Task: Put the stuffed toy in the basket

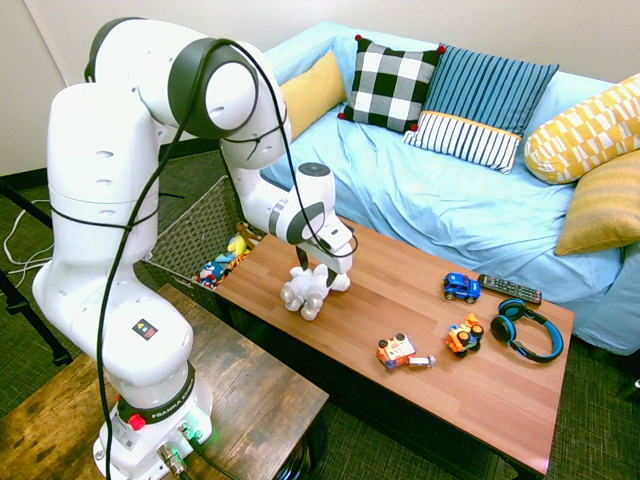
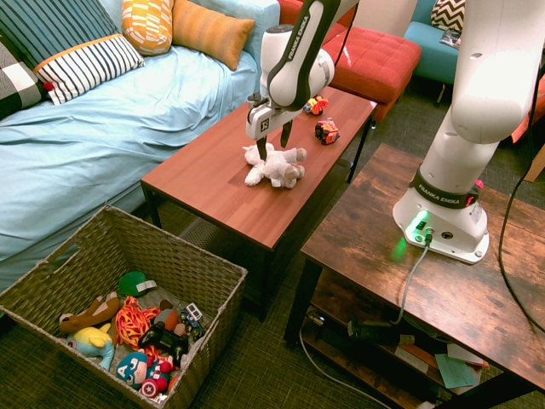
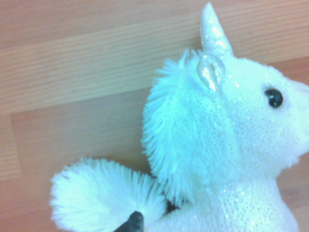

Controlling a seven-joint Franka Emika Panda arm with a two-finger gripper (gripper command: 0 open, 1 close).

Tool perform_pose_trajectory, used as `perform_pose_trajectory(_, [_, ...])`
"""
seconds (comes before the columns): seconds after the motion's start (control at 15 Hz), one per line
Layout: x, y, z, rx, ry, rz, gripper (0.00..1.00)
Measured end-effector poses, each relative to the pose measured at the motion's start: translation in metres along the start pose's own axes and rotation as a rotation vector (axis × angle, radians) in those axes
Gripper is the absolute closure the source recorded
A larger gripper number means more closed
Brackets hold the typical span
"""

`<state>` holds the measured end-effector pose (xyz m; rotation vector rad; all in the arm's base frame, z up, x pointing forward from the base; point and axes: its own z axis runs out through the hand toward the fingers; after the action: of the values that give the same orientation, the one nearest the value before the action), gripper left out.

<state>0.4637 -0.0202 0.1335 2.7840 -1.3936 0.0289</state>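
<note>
**A:** Start with the biggest thing: the basket [image 2: 119, 281]. It sits on the floor below the end of the surface [image 2: 213, 192], well apart from the toy, and you can see it already holds a heap of other toys. If you carry the load across too low, it could clip the surface's edge or the basket's rim and drop onto the carpet.

**B:** And the surface itself?

**A:** It is smooth wood, so a sideways nudge will probably slide the toy rather than seat it between the fingers. The 2 orange robot toys [image 1: 432, 347] lie far enough away that you need not worry about them.

**B:** Where is the stuffed toy [image 2: 274, 165] now?

**A:** Lying on its side near the basket end of the surface, directly under your pincer [image 2: 274, 139]. The wrist view shows its head, horn and fluffy tail close up.

**B:** The pincer?

**A:** Its jaws are spread wide and empty, pointing straight down, 1 finger either side of the body. The plush is soft, so if you close on mane or tail fluff alone, I expect it to slip out during the lift. If you press too deep, the fingertips may hit the wood.
</note>
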Motion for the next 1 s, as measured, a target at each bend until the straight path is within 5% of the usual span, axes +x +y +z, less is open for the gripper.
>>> perform_pose_trajectory(0.07, [0.003, -0.001, 0.008, -0.005, -0.001, 0.004, 0.0])
perform_pose_trajectory(0.13, [0.006, -0.002, 0.015, -0.007, -0.002, 0.008, 1.0])
perform_pose_trajectory(1.0, [0.011, 0.002, 0.047, -0.024, -0.026, 0.032, 1.0])
